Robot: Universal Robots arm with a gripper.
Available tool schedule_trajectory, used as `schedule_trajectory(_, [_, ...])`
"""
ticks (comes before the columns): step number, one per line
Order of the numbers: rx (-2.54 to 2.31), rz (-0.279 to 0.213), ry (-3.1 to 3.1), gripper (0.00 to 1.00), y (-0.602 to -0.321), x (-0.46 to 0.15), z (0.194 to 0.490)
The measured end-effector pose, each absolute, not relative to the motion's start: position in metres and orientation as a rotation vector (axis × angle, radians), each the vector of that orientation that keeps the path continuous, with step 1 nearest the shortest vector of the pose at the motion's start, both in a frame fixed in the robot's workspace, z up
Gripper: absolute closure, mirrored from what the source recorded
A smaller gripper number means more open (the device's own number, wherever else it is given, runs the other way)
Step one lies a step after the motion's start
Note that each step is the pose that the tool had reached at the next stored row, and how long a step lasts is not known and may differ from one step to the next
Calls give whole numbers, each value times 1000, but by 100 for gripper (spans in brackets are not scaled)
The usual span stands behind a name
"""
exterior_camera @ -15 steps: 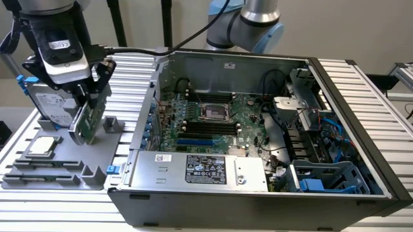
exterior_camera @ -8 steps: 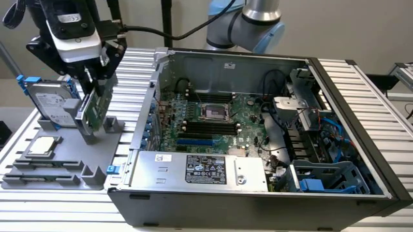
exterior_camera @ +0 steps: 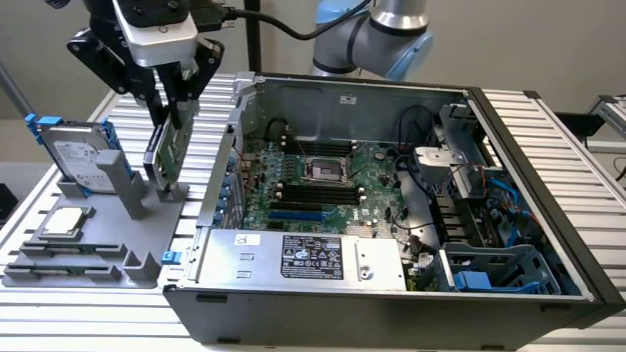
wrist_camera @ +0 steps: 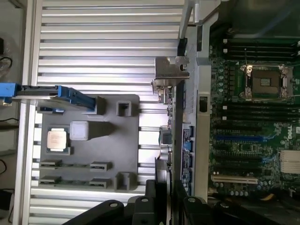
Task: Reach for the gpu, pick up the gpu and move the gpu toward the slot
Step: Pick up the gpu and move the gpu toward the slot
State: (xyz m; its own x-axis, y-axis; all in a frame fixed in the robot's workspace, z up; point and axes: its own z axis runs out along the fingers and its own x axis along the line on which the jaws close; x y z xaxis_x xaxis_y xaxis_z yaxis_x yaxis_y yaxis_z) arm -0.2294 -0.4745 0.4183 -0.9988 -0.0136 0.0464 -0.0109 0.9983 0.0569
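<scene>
Slatted table (exterior_camera: 78, 308) | gpu (exterior_camera: 168, 150): thin green card, upright, silver bracket | fingers (exterior_camera: 168, 92) clamping it

Green gpu (exterior_camera: 168, 150) with silver bracket, upright on edge, apparently just above the grey holder (exterior_camera: 98, 242), between the jaws.

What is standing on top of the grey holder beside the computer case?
On the grey holder stand the hard drive with blue rails and the flat processor chip; the gpu is lifted off it, upright, with the gripper around its top edge. Its lower edge is hidden.
</scene>
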Motion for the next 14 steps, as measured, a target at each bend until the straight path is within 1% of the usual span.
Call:
schedule_trajectory(8, [19, -112, -3088, 74, -475, -193, 424])
schedule_trajectory(14, [19, -116, -3084, 74, -475, -166, 425])
